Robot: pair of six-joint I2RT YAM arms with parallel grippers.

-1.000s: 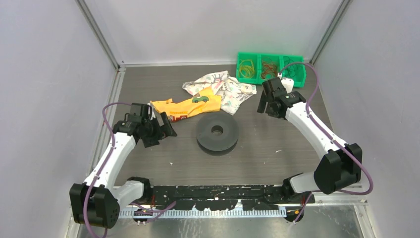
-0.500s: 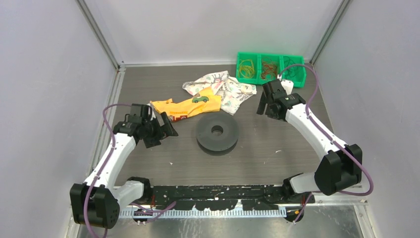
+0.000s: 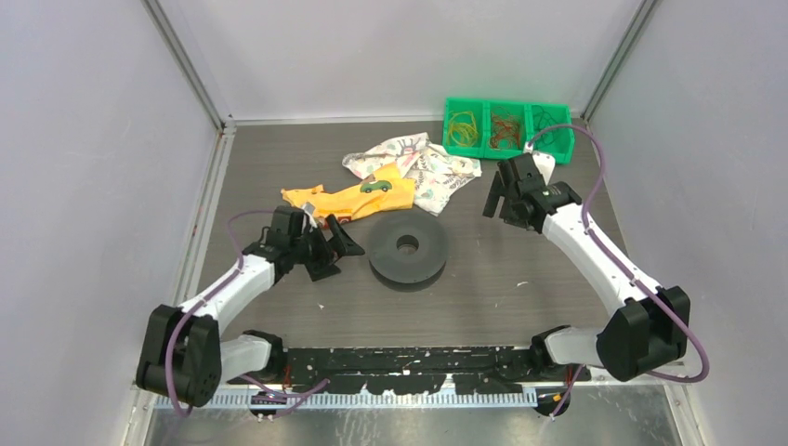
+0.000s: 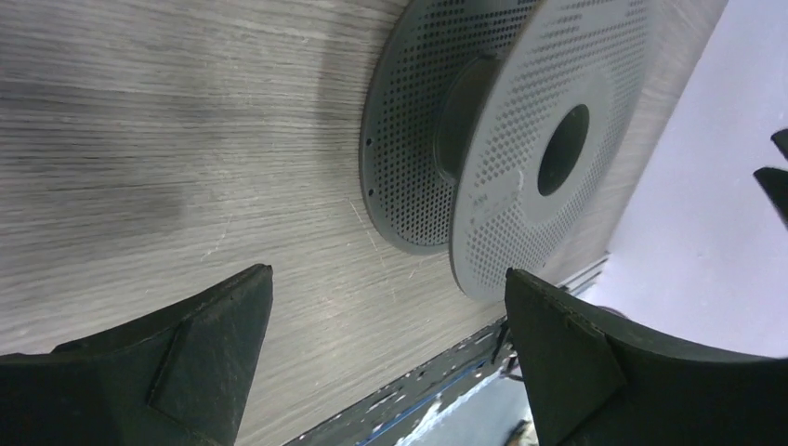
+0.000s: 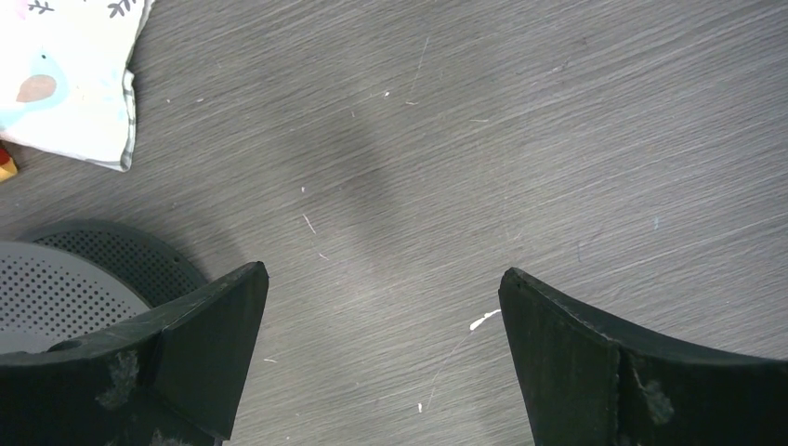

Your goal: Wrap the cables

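At the far right corner, the cables (image 3: 463, 128) sit coiled in compartments of the green bin (image 3: 492, 102). Black spool (image 3: 407, 249) lies flat mid-table. My left gripper (image 3: 336, 257) hovers just beside its left rim, spread wide, holding nothing. Right gripper (image 3: 497, 200), between spool and bin, I read as equally wide and empty.

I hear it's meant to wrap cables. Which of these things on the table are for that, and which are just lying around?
For the job:
- cables, coiled in the green bin
- black spool
- left gripper and right gripper, both open

Just lying about:
- yellow cloth
- white patterned cloth
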